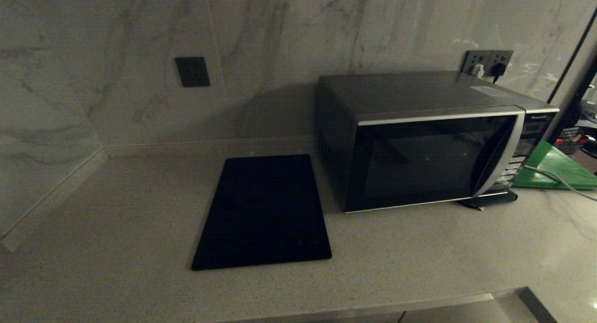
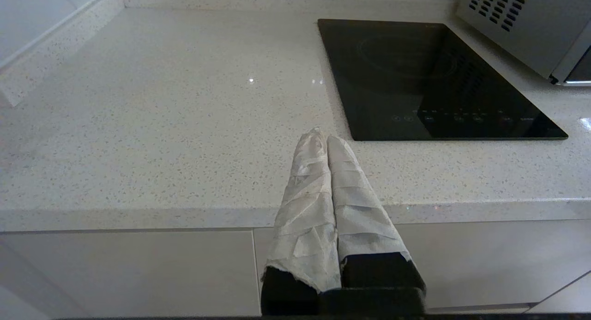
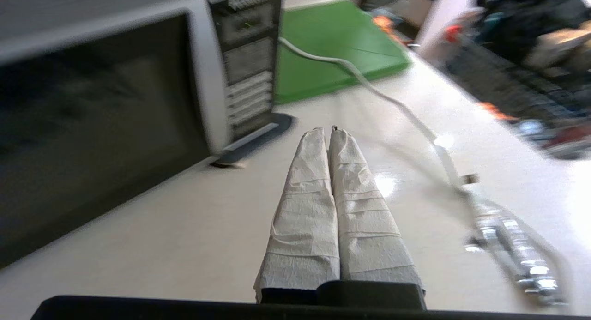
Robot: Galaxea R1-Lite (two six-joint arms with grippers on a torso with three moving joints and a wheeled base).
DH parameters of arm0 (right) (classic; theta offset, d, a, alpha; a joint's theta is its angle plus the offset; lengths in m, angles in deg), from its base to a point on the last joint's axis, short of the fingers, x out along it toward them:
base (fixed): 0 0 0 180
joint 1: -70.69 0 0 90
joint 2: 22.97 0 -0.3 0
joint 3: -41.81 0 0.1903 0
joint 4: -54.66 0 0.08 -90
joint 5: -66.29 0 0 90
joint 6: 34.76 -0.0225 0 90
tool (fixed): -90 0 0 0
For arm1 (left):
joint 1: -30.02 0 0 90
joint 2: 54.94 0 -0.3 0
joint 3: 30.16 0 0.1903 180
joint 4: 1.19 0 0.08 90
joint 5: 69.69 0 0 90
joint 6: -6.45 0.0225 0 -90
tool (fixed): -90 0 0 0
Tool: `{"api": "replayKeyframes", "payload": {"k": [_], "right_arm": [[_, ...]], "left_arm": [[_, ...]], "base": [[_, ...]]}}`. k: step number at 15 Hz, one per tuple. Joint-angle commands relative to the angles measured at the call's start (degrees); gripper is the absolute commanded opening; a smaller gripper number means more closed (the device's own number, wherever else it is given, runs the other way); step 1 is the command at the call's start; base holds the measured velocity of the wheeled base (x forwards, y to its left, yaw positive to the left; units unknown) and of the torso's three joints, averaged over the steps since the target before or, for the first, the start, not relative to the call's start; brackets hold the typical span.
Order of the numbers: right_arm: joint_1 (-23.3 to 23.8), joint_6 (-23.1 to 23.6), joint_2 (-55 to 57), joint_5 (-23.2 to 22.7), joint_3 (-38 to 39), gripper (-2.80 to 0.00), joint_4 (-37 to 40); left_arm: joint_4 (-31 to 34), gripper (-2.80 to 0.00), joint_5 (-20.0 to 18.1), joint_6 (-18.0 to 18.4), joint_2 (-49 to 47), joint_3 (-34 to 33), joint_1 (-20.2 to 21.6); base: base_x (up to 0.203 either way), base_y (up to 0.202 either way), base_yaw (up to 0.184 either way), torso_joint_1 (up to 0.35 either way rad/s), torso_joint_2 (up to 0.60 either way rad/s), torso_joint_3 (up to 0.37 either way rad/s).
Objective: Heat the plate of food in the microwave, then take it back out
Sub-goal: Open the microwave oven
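We see the counter (image 1: 116, 211) carrying the microwave (image 1: 429, 141), its dark door shut, with a flat black cooktop (image 1: 263, 211) beside it and a green board (image 1: 555, 169) on its far side. The plate of food shows in no view, so nearly everything looks left to do. Our right gripper (image 3: 325, 130) hovers near the button panel, jaws closed and empty; the left gripper (image 2: 322, 135), parked at the counter edge, is likewise closed.

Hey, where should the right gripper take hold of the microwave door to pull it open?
Judging by shape, the curved silver strip on the microwave door's right edge, approached from the front; the shut right gripper would need to open first. That strip is the handle.
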Motion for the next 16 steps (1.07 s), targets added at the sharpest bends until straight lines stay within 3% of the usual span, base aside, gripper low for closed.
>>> {"api": "replayKeyframes", "payload": {"k": [1,3,6,7,14,16], "right_arm": [[-0.12,1.8,6.58,2.39,-0.06,-2.8,-4.56],[0.04,3.18,9.66,3.61,-0.1,-2.8,-9.48],[0.35,3.02,14.51,6.66,-0.59,-2.8,-11.04],[0.4,2.04,15.71,7.11,-0.83,0.0,-11.13],[0.46,2.45,18.04,6.51,2.27,0.0,-11.4],[0.49,2.45,20.03,6.95,3.79,0.0,-15.82]], "left_arm": [[-0.05,-2.8,0.02,-0.09,-0.09,0.0,0.04],[-0.05,-2.8,0.02,-0.09,-0.09,0.0,0.04],[-0.05,-2.8,0.02,-0.01,-0.09,0.0,0.04],[-0.05,-2.8,0.02,-0.09,-0.09,0.0,0.04],[-0.05,-2.8,0.02,-0.09,-0.09,0.0,0.04],[-0.05,-2.8,0.02,-0.09,-0.09,0.0,0.04]], "base": [[0.0,0.0,0.0,0.0,0.0,0.0],[0.0,0.0,0.0,0.0,0.0,0.0],[0.0,0.0,0.0,0.0,0.0,0.0],[0.0,0.0,0.0,0.0,0.0,0.0],[0.0,0.0,0.0,0.0,0.0,0.0],[0.0,0.0,0.0,0.0,0.0,0.0]]}}
